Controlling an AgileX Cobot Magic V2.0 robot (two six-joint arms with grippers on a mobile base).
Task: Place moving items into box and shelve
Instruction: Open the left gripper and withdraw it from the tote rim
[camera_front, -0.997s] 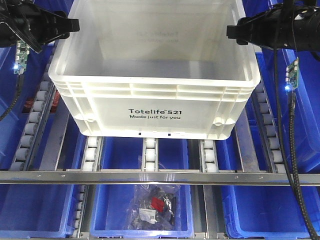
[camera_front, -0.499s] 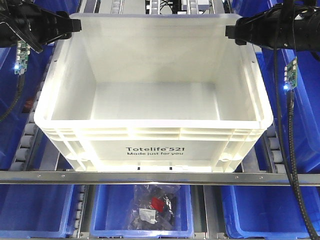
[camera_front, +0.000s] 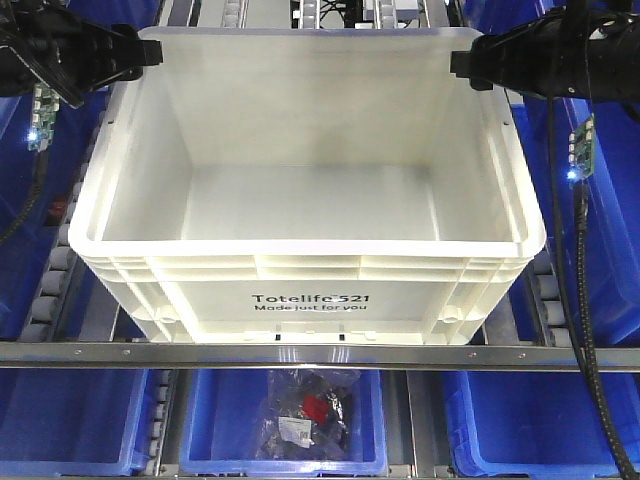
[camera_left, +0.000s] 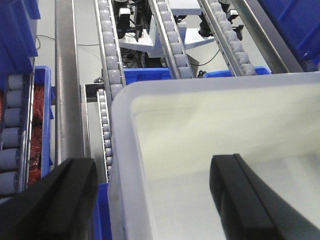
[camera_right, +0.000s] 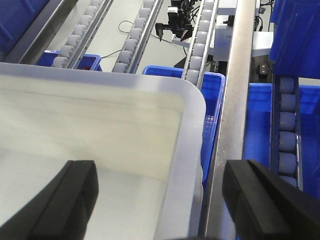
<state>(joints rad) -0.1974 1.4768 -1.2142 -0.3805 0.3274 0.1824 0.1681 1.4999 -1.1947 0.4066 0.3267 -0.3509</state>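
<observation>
The white box (camera_front: 300, 285) with "Totelife 521" print sits on the roller rails, its front wall against the metal front rail. Its inside shows only bare floor; the moving items are out of view. My left gripper (camera_front: 148, 52) is open at the box's far left corner, and in the left wrist view my left gripper (camera_left: 150, 167) has one finger outside and one inside the box wall (camera_left: 125, 165). My right gripper (camera_front: 462, 64) is open at the far right corner. In the right wrist view my right gripper (camera_right: 161, 170) likewise straddles the wall (camera_right: 182, 165).
Blue bins (camera_front: 610, 260) flank the box on both sides and fill the shelf level below. One lower bin holds a clear bag of dark and red parts (camera_front: 305, 412). A metal rail (camera_front: 320, 355) crosses in front. Roller tracks (camera_left: 112, 75) run back behind the box.
The box has slid forward along the rollers to the front rail and now sits still. Both grippers stay open at about the same places in the view.
</observation>
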